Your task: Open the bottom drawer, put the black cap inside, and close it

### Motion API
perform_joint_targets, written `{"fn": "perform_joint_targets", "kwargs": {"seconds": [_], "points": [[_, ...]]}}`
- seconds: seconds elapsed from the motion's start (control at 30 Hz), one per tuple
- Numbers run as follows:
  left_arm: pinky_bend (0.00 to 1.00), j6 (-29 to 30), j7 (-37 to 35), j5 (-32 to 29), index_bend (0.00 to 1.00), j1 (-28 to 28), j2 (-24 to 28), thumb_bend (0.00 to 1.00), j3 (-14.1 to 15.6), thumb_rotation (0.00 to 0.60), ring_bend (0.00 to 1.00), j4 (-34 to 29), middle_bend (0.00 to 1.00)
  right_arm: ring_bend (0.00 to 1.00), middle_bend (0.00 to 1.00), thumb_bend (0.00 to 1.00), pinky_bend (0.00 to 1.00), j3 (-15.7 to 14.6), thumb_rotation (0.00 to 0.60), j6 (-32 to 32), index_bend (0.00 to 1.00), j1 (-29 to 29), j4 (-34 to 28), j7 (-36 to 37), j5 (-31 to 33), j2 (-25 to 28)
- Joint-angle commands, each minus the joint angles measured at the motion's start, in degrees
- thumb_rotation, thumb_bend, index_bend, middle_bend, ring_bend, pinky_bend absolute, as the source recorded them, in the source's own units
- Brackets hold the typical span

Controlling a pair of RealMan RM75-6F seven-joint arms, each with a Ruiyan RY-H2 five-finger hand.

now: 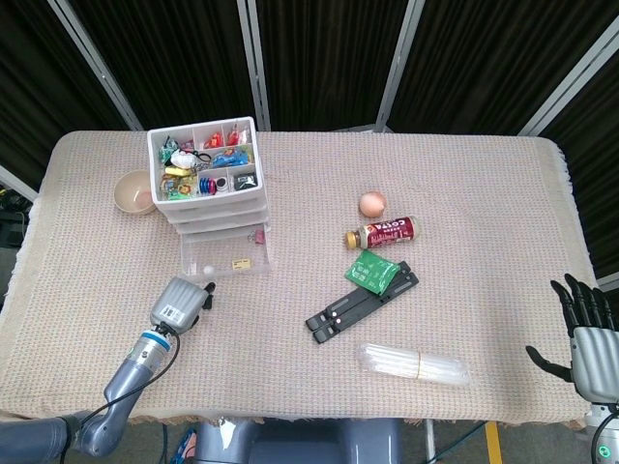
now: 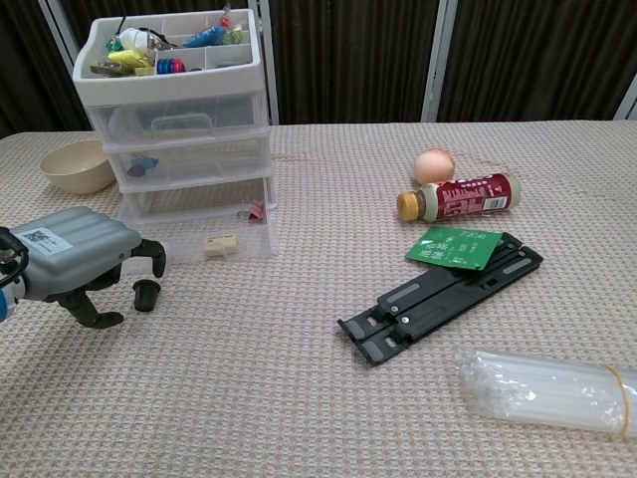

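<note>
- The left hand [image 2: 85, 261], smooth grey shell with dark fingers curled downward, arches over the woven beige tablecloth [image 2: 299, 398] in front of the clear plastic drawer unit [image 2: 184, 149]; it holds nothing
- The black cap [image 2: 146, 294], small, round and matte, stands on the cloth under those fingers, between thumb and fingertips; whether any touch it I cannot tell
- The bottom drawer [image 2: 199, 237] is pulled out, just behind the cap
- Far right of the drawer unit, the right hand [image 1: 585, 333] sits at the table edge, fingers spread, empty
</note>
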Motion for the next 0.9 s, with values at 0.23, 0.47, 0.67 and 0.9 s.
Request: {"fn": "perform_joint_targets", "kwargs": {"seconds": [0.23, 0.47, 0.67, 0.9], "points": [[0.76, -0.7, 0.5, -0.3, 0.37, -0.3, -2.3, 0.33, -0.6, 0.600, 0.90, 2.3, 1.00, 0.00, 0.00, 0.07, 0.00, 0.1, 0.600, 0.3, 0.08, -0.1, 0.1, 0.3, -0.1, -0.1], [0.76, -0.5, 0.6, -0.3, 0.43, -0.1, -2.5, 0.45, -0.7, 0.600, 0.90, 2.9, 1.00, 0.00, 0.00, 0.07, 0.00, 0.2, 0.600, 0.4, 0.08, -0.1, 0.1, 0.6, -0.1, 0.0], [0.76, -0.5, 0.5, -0.2, 0.48, 0.1, -2.0, 0.50, -0.8, 0.600, 0.90, 2.5, 1.00, 0.00, 0.00, 0.07, 0.00, 0.2, 0.600, 0.6, 0.08, -0.2, -0.1, 0.7, -0.1, -0.1], [0.76, 0.4, -0.4, 1.6, 0.50, 0.3, -0.4, 0.50, -1.0, 0.600, 0.90, -0.5, 1.00, 0.00, 0.00, 0.07, 0.00, 0.3, 0.600, 0.5, 0.08, -0.2, -0.2, 0.8, 0.0, 0.0]]}}
